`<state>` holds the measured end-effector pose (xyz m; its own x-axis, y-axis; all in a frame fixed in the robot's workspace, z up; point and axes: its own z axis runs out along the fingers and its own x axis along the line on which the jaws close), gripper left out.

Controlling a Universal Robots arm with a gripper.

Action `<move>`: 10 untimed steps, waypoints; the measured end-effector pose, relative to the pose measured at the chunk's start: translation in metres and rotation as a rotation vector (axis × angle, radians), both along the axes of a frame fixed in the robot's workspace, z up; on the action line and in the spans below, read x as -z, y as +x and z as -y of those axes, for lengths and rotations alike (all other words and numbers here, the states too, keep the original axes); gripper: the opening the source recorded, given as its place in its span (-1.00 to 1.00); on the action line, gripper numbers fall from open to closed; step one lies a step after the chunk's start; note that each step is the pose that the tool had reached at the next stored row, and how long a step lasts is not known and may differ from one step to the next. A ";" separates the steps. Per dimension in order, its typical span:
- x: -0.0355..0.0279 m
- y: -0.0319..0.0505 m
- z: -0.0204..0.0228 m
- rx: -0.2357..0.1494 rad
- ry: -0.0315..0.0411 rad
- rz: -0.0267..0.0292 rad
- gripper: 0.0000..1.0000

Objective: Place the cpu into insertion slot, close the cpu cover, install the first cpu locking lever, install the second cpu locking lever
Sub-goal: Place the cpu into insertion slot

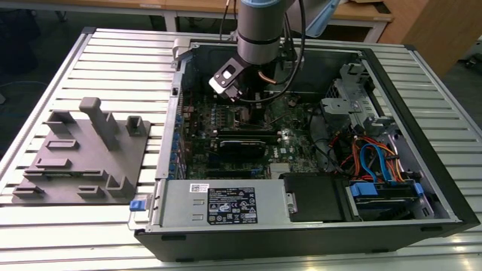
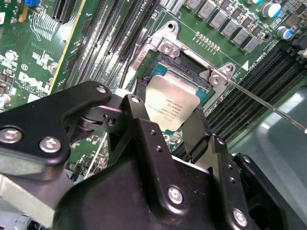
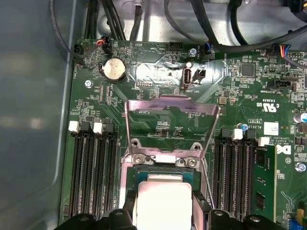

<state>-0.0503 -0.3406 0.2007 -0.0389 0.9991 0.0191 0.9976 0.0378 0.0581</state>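
Note:
The cpu (image 2: 171, 101), a flat square chip with a silver-grey top, sits between my gripper's (image 2: 165, 117) black fingers (image 2: 197, 128); the gripper is shut on it. The chip hovers right over the insertion slot (image 2: 184, 69), a black recess with a metal rim on the green board, and I cannot tell whether it touches. In the first wrist view the cpu (image 3: 163, 203) is over the slot, and the cpu cover (image 3: 170, 122) stands tilted open behind it. A thin locking lever (image 2: 268, 106) sticks out, unlatched. In the exterior view the gripper (image 1: 249, 104) is deep inside the computer case.
Long black memory slots (image 3: 91, 167) flank the socket, with a green memory module (image 3: 264, 178) on one side. A coin battery (image 3: 114, 69) and black cables (image 3: 216, 28) lie beyond the cover. A grey fixture tray (image 1: 83, 158) sits at the exterior view's left; the power supply (image 1: 226, 206) and coloured cables (image 1: 376, 158) crowd the case.

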 end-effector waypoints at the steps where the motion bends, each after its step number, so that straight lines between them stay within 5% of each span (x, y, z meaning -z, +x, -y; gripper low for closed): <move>1: 0.0005 0.0000 0.0000 0.001 0.0000 0.0000 0.07; 10: 0.0041 -0.0004 -0.0001 0.008 -0.0002 -0.0001 0.07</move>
